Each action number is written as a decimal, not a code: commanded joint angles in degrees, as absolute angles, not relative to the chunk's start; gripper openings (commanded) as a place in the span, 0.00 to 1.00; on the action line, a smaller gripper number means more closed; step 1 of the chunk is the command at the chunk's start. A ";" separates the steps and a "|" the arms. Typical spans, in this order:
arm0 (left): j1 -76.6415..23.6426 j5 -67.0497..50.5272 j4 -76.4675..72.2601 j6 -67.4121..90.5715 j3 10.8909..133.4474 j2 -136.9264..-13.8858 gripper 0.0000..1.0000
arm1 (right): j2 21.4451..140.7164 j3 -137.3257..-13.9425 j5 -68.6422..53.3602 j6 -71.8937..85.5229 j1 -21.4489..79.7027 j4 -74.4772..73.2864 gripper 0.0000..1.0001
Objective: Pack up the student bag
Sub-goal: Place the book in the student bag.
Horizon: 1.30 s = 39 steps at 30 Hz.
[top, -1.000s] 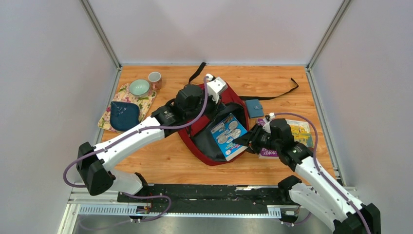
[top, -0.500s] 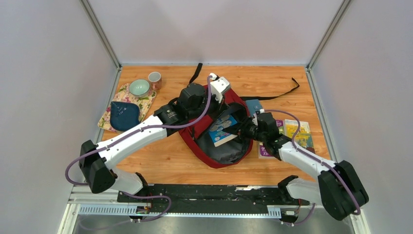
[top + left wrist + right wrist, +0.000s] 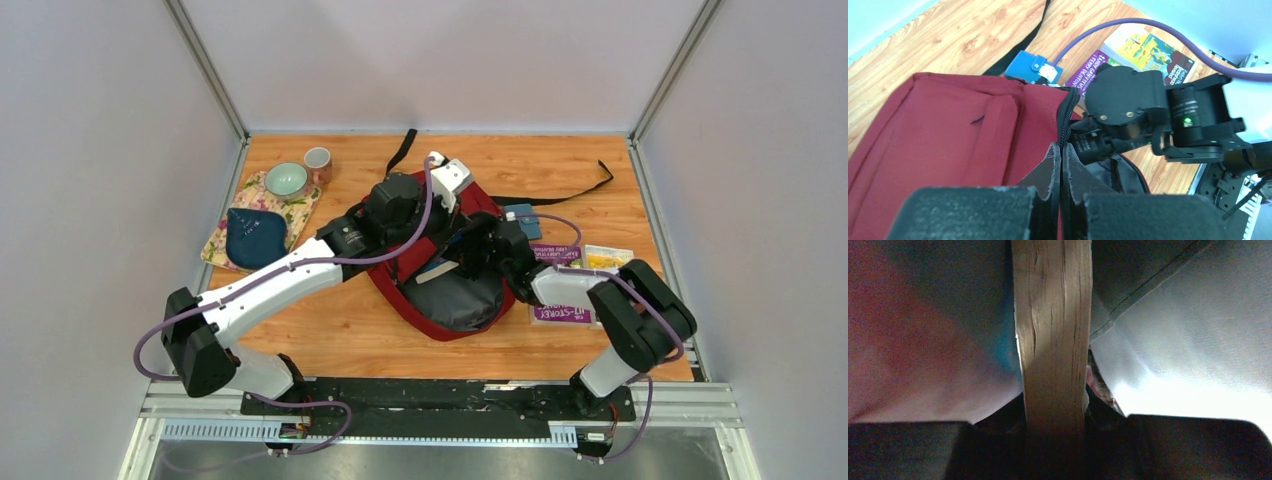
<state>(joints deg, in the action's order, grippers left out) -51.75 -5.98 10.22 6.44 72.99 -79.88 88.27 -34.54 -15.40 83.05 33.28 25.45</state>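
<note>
The dark red student bag (image 3: 410, 262) lies open in the middle of the table, its grey lining (image 3: 455, 300) showing. My left gripper (image 3: 445, 222) is shut on the bag's black zipper edge (image 3: 1066, 117) and holds the flap up; its fingers (image 3: 1052, 167) pinch the zipper tape. My right gripper (image 3: 460, 260) reaches into the opening from the right and is shut on a book, whose pale page edge (image 3: 437, 270) shows inside the bag. In the right wrist view the book's pages (image 3: 1053, 340) stand between my jaws, with red fabric on the left and grey lining (image 3: 1198, 330) on the right.
A teal-blue wallet (image 3: 520, 215) lies at the bag's right edge. A purple book (image 3: 562, 312) and a yellow book (image 3: 608, 258) lie on the right. A floral cloth (image 3: 300, 212) at the left bears a green bowl (image 3: 286, 180) and a dark blue pouch (image 3: 255, 235); a pink mug (image 3: 318, 160) stands beside it. A black strap (image 3: 560, 195) trails to the back right.
My right gripper has moved left with the blue-covered book, from over the bag's right rim down into the opening. The book now sits edge-on inside. My left gripper has kept its hold.
</note>
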 commanded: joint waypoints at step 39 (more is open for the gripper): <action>-52.12 -9.14 2.81 13.71 60.29 -73.21 0.00 | 92.64 -31.29 -16.09 71.45 33.40 19.42 0.25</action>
